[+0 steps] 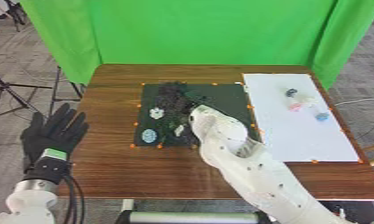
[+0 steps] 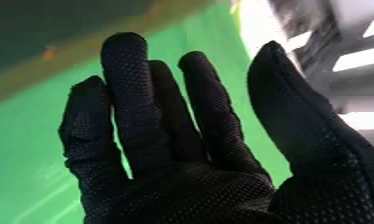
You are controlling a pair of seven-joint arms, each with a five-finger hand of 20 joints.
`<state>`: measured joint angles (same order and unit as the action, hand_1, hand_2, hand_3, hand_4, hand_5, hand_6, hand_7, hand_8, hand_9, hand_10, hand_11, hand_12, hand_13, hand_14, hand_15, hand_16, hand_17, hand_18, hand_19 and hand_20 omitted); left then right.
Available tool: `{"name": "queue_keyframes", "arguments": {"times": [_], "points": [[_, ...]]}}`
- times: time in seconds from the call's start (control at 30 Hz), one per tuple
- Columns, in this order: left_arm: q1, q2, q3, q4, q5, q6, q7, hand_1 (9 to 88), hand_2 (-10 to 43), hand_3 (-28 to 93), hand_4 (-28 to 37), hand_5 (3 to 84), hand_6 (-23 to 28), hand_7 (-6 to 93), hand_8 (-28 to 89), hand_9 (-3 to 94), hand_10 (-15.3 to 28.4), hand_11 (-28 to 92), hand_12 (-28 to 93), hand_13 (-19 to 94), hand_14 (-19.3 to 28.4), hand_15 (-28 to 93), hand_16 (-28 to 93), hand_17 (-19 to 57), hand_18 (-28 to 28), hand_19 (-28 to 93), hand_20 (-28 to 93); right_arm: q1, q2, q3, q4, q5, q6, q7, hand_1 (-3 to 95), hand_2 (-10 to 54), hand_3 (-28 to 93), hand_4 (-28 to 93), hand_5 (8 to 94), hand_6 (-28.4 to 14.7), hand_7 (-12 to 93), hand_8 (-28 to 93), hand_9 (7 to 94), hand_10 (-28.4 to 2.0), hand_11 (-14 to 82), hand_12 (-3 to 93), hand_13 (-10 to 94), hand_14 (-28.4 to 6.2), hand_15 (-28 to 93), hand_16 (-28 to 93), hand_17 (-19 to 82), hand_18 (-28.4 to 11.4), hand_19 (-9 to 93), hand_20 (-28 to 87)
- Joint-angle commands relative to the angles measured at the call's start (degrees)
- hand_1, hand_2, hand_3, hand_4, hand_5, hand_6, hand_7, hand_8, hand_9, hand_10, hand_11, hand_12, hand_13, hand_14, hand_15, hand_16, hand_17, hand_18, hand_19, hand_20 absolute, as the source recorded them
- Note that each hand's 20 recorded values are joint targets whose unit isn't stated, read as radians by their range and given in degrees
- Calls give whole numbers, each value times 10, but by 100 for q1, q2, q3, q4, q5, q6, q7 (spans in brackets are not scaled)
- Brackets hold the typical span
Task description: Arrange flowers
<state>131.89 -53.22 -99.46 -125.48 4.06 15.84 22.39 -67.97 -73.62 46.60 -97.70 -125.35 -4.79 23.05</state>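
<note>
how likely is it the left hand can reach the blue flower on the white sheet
Probably not: the left hand is by the left edge of the table, the blue flower lies on the white sheet, and the right arm slants between.

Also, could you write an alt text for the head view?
A robot's right arm extends over a dark mat with white and light-blue flowers; right of it, a white sheet bears pink and blue ones. The open left hand is at the table's left edge.

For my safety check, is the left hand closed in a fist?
No, the left hand has its fingers straight and spread.
</note>
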Motion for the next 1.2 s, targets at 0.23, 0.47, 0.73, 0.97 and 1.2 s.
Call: {"name": "queue_keyframes", "arguments": {"times": [0.23,0.47,0.73,0.97,1.2], "points": [[552,-110,-421,-157,-140,-34,268,290,81,717,-283,381,72,193,-102,314,144,216,111,227,140,358,-92,-21,94,277,70,-2296,1865,2929,-1145,412,201,1322,295,49,795,-235,502,-68,151,-113,496,-174,104,133,541,-153,599,229,295,-240,802,410],[651,-146,-468,-187,-64,-47,245,285,85,718,-283,381,72,194,-102,314,144,216,111,228,139,359,-92,-21,94,277,71,-2733,2087,3712,-1011,456,95,1807,315,30,788,-235,475,-75,150,-109,467,-176,100,134,527,-155,594,224,290,-239,797,396],[650,-156,-328,-205,-84,-69,307,286,84,718,-283,381,72,194,-102,314,144,216,111,228,140,360,-92,-22,94,278,71,-2766,2243,3840,-813,11,414,1900,319,24,788,-234,464,-75,149,-109,449,-176,97,133,528,-163,597,214,291,-239,798,385],[687,-192,-333,-219,-101,-46,296,287,83,719,-283,381,72,193,-102,314,145,217,112,228,140,360,-92,-22,93,273,70,-2699,2274,3988,-653,-219,209,2221,333,10,791,-234,476,-69,156,-113,458,-171,103,132,547,-157,602,209,304,-236,814,384],[754,-195,-344,-257,-130,10,302,286,83,719,-283,380,71,194,-102,313,144,217,111,228,140,361,-92,-23,94,274,72,-2505,2333,3982,-207,92,-119,2151,333,5,790,-235,433,-72,140,-112,387,-164,91,111,554,-164,621,207,308,-238,802,359]]}}
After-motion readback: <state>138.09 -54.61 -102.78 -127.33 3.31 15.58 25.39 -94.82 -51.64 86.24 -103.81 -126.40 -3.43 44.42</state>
